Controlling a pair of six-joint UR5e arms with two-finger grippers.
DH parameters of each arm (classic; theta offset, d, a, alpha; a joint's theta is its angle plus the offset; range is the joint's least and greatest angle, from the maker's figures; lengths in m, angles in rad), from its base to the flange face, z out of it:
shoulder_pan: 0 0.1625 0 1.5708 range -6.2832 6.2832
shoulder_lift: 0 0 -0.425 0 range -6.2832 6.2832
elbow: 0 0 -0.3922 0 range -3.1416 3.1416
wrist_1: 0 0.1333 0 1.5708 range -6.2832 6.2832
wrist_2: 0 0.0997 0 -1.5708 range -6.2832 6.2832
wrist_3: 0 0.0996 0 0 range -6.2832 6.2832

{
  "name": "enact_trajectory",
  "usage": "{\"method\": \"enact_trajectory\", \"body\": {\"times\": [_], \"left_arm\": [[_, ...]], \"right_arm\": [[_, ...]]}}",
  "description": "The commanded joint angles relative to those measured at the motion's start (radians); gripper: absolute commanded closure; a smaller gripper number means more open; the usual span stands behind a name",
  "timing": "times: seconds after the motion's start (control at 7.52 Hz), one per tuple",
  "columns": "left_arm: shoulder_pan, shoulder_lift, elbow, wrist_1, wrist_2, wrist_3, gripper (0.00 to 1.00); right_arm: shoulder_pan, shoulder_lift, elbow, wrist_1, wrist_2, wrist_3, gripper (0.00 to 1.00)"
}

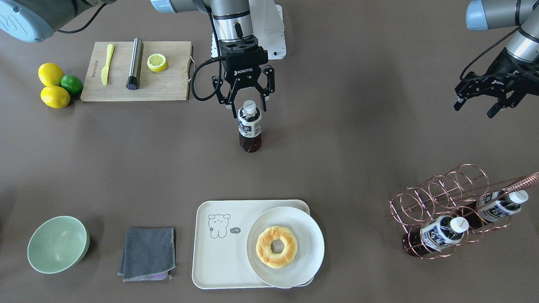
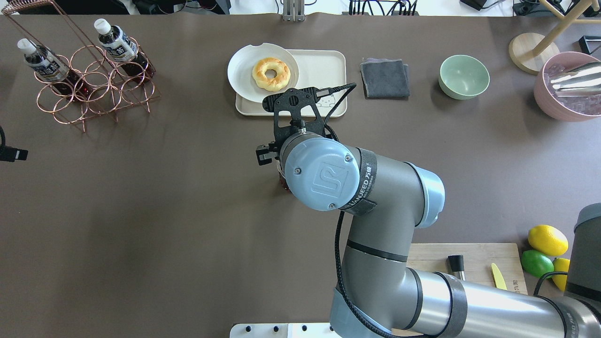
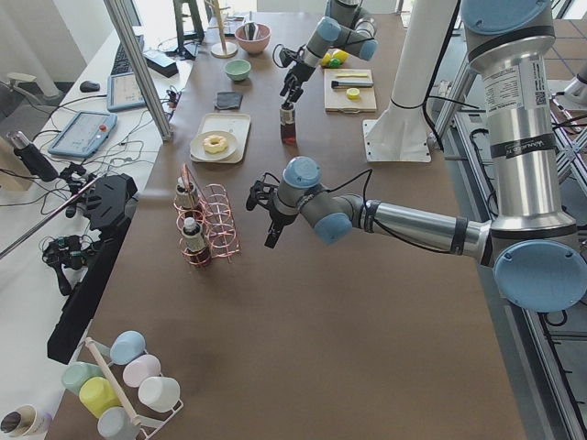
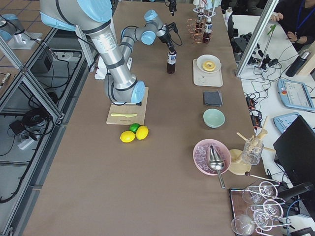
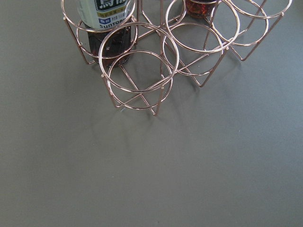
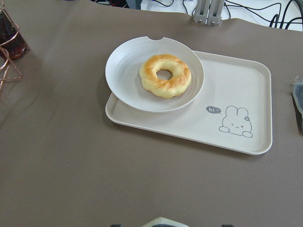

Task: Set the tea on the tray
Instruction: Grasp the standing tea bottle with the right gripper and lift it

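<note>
At mid-table, the right claw straddles the tea.

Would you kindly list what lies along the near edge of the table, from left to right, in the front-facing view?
Green bowl → grey cloth → tray → wire rack.

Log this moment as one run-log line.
phase: pre-grasp | right end effector: open at tea top | tea: upright on table, off tray | left end effector: open, far from tea

ROBOTIQ on right gripper, "hi-" on tray, probably SUNTORY on racked bottle
</note>
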Motion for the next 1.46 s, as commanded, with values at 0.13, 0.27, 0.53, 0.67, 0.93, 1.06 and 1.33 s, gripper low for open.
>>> {"method": "enact_trajectory", "body": {"times": [0.13, 0.27, 0.53, 0.67, 0.93, 1.06, 1.33], "left_arm": [[0.0, -0.001, 0.0, 0.0, 0.0, 0.0, 0.01], [0.0, -0.001, 0.001, 0.0, 0.0, 0.0, 0.01], [0.0, -0.001, 0.001, 0.0, 0.0, 0.0, 0.01], [0.0, -0.003, 0.002, 0.0, 0.0, 0.0, 0.01], [0.0, -0.004, 0.002, 0.0, 0.0, 0.0, 0.01], [0.0, -0.006, 0.002, 0.0, 0.0, 0.0, 0.01], [0.0, -0.007, 0.002, 0.002, -0.002, 0.0, 0.01]], "right_arm": [[-0.001, -0.006, 0.002, 0.0, -0.001, 0.0, 0.26], [-0.003, -0.003, 0.002, 0.0, -0.001, 0.001, 0.27], [-0.004, -0.003, 0.002, 0.0, -0.001, 0.003, 0.3], [-0.006, -0.006, 0.002, 0.0, -0.001, 0.003, 0.34], [-0.008, -0.004, 0.002, 0.0, -0.002, 0.001, 1.0], [0.0, -0.001, 0.008, -0.002, -0.001, -0.002, 1.0], [0.053, 0.02, 0.006, -0.008, 0.007, -0.017, 1.0]]}}
